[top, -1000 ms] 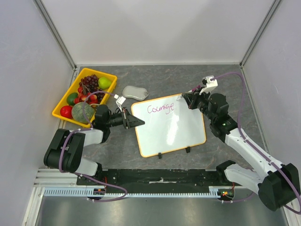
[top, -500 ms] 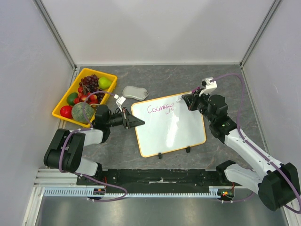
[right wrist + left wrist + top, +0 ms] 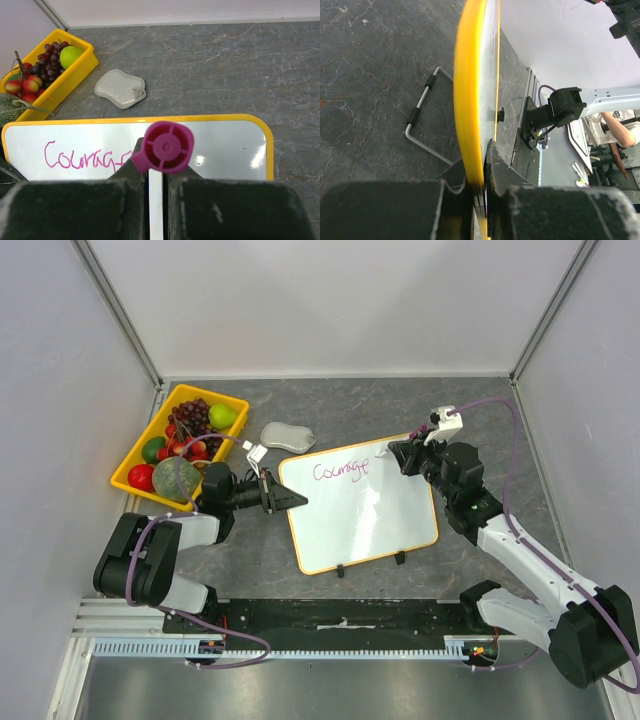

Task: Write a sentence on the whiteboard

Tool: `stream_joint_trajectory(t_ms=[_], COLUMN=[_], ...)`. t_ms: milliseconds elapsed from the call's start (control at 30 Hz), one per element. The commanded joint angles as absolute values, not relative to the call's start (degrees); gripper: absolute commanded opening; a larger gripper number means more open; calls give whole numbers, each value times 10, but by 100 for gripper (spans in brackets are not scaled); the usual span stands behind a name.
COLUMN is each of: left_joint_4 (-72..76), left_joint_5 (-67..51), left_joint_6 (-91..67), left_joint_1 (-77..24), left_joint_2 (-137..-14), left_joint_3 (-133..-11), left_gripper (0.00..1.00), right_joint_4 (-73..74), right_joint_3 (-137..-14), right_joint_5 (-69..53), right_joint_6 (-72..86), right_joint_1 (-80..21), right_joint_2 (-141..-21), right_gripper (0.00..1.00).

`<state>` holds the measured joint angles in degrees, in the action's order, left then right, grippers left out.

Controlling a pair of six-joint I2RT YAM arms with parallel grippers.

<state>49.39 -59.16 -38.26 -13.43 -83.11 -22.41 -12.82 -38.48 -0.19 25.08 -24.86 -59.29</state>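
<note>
The whiteboard (image 3: 365, 512) lies tilted on the table, with the yellow rim and two black clip feet at its near edge. The sentence (image 3: 341, 470) reads "Courage" in magenta at its top left. My left gripper (image 3: 298, 499) is shut on the board's left rim; the left wrist view shows the rim (image 3: 469, 100) edge-on between my fingers (image 3: 501, 170). My right gripper (image 3: 393, 452) is shut on a magenta marker (image 3: 167, 147), held slanted with its tip at the board's white surface, just right of the writing (image 3: 75, 157). The marker's tip is visible in the top view.
A yellow fruit tray (image 3: 131, 458) with grapes, apples and a melon stands at the back left. A grey eraser pad (image 3: 287, 437) lies between the tray and the board, also in the right wrist view (image 3: 120, 89). A bent wire stand (image 3: 421, 105) lies beneath the board. Enclosure walls surround the table.
My right gripper with the marker has shifted slightly to the right along the board's top edge. The writing and the left arm are unchanged.
</note>
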Motion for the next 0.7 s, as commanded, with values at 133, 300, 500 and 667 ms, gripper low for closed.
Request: stream_joint_trajectory(t_ms=[133, 300, 500, 667], left_joint_4=[482, 483, 483, 484], left_joint_5=[-557, -557, -558, -560], left_joint_6=[-298, -299, -300, -299], left_joint_1=[-134, -134, -135, -134], left_joint_2=[-847, -848, -848, -849], left_joint_3=[-214, -214, -214, -214], left_gripper=[2, 2, 2, 2], right_joint_4=[-113, -112, -128, -145], right_joint_3=[-379, -383, -393, -408], right_joint_5=[68, 67, 40, 30], right_joint_6=[248, 252, 272, 287], right_joint_1=[-247, -247, -247, -247], right_joint_2=[-576, -571, -548, -558], right_gripper=[0, 0, 0, 0])
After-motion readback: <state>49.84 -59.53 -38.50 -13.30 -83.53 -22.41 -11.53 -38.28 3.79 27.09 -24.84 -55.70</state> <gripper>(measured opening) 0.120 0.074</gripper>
